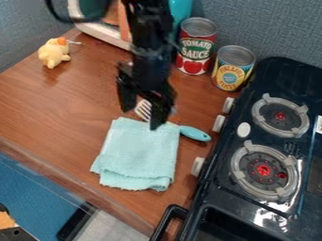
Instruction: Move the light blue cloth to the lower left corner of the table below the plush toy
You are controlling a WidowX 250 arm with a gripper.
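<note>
Black two-finger gripper (142, 116) is spread, empty, mid-frame by folded light blue cloth (140, 153). Likely light, limp; pinch top edge.

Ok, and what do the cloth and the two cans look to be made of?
The light blue cloth looks like soft woven fabric, perhaps terry or microfiber, going by its nubby surface and fuzzy edge. The tomato sauce can and pineapple can seem metal, with ridged grey lids and printed labels, probably paper.
</note>
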